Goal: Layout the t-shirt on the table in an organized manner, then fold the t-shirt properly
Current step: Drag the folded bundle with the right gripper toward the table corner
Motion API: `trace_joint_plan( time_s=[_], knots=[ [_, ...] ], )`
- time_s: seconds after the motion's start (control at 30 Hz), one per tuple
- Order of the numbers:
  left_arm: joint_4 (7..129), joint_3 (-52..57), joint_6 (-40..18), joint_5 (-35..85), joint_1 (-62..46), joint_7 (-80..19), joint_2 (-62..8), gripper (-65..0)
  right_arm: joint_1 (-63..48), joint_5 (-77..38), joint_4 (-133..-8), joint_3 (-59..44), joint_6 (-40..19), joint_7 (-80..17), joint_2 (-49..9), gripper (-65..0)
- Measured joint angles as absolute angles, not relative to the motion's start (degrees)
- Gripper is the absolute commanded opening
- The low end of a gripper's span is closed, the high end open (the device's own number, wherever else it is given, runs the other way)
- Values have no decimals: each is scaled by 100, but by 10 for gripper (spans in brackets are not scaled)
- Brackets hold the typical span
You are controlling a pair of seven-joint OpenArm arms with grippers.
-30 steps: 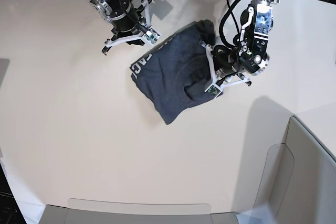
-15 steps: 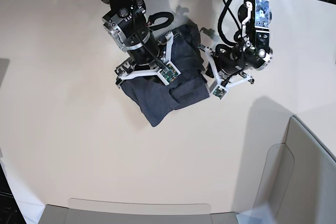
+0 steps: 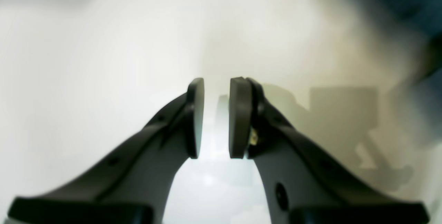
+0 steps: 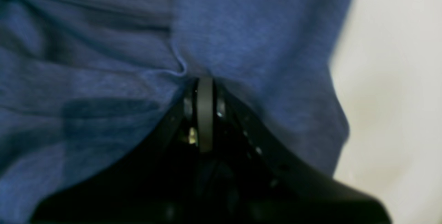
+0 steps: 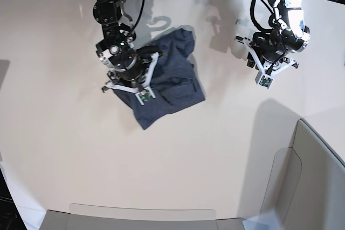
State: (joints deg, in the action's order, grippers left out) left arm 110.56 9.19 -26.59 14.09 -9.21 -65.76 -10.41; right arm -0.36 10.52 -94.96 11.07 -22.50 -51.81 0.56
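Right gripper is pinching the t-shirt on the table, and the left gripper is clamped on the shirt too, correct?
Not quite. The right gripper is shut on the t-shirt, which lies on the table, but the left gripper holds nothing: the left wrist view shows its jaws apart over bare tabletop, and the base view shows it clear of the shirt.

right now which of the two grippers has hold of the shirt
The right gripper, on the base view's left: its jaws are shut on a pinched fold of the t-shirt. The left gripper is parted and empty over the bare table.

Navy t-shirt (image 5: pixel 167 82) lies bunched on off-white table (image 5: pixel 81 154)
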Motion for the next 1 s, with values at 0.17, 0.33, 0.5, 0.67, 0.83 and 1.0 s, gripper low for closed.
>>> trace_joint_plan(
  time_s=[0.17,0.33,0.5,0.67,0.83,1.0],
  knots=[
    [11312,930,-2646,1420,-1070,-6552,-1153,-521,-445,1094,-9922,-21,-2259,-5457,-932,-650],
    [11402,902,-2661,1452,-1063,-6532,-1138,-521,-1015,1186,-10012,-652,-2185,-5496,-1750,-650],
    [11406,899,-2661,1455,-1083,-6534,-1125,-521,-1441,521,-9953,-1525,-2255,-5446,-2185,-650],
    [11404,893,-2663,1933,-1208,-6580,-1116,-521,-1605,598,-9568,-2185,-2252,-5422,-2464,-650],
    [11413,895,-2661,2171,-1385,-6539,-1142,-521,-1623,519,-9076,-2324,-2272,-5137,-2851,-650],
    [11406,897,-2659,2167,-1382,-6549,-1140,-521,-1490,510,-8799,-2338,-2276,-5186,-3063,-650]
  ],
)
